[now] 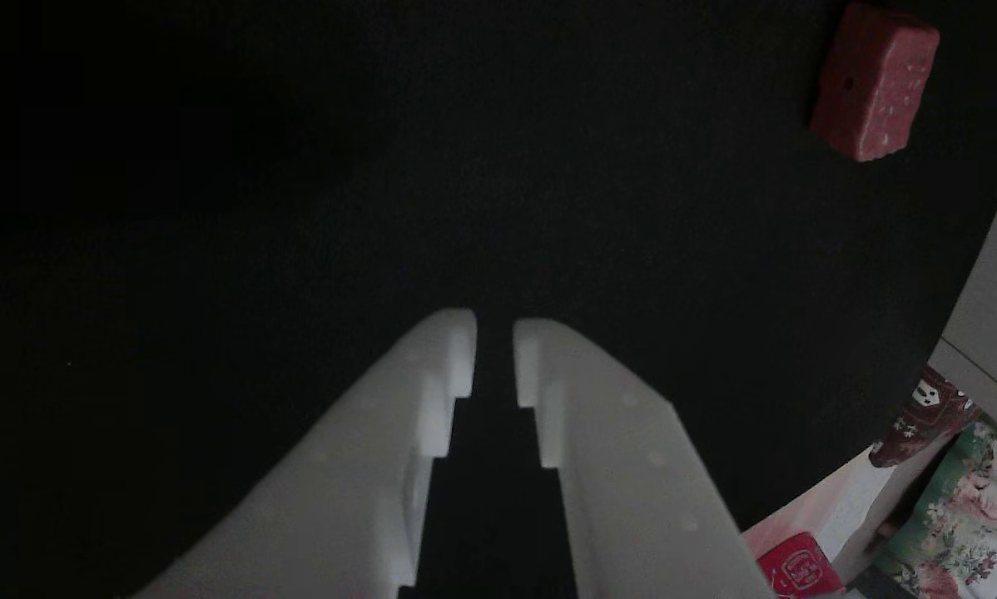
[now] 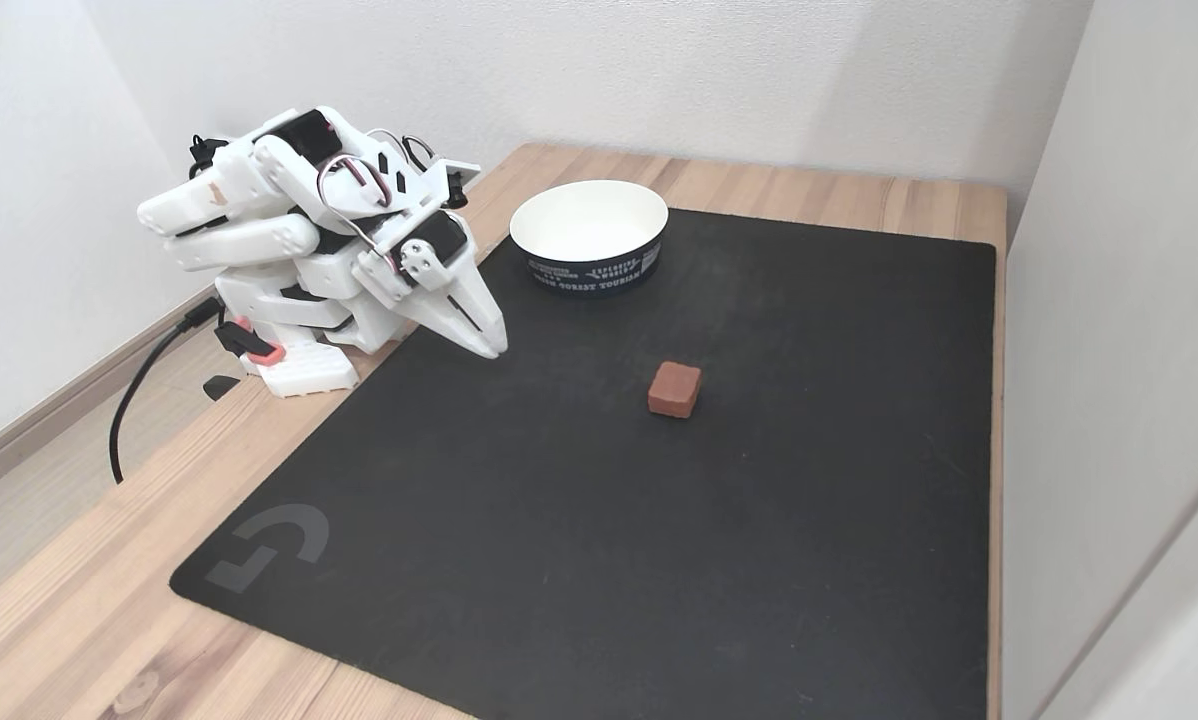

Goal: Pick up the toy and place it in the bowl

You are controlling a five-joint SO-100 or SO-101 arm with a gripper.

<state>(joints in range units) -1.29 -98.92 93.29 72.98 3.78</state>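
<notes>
Step in hand, as I judge it: the very start, before any reach. The arm sits folded low at the left edge of the surface point(image 2: 859, 195) in the fixed view, its claw point(image 2: 494, 347) pointing down toward the black mat point(image 2: 759, 520), tip just above or at the mat near its left edge; contact cannot be told.

Claw state: nearly closed. In the other view the 2 white fingers point(image 1: 432, 391) run almost parallel with only a narrow dark slit between the tips point(image 1: 494, 353). Nothing sits in that slit; the claw is empty.

The toy point(image 2: 675, 389): a small dark-red block lying on the mat, roughly mid-mat in the fixed view, well apart from the claw, on the side toward the surface's right edge. In the other view it shows at the upper right corner point(image 1: 875, 81), speckled, a small hole on 1 face, far off the claw's line.

The bowl point(image 2: 589, 215): white inside, with a dark printed band outside, standing on the mat's far edge, near the arm and well apart from the toy. It looks empty.

Next move, my reading: the arm unfolds and swings toward the block, and the fingers must spread much wider than they stand now before coming down over it. The block sits slightly skewed to the mat's edges, so the wrist may need a turn to meet 2 flat faces.
</notes>
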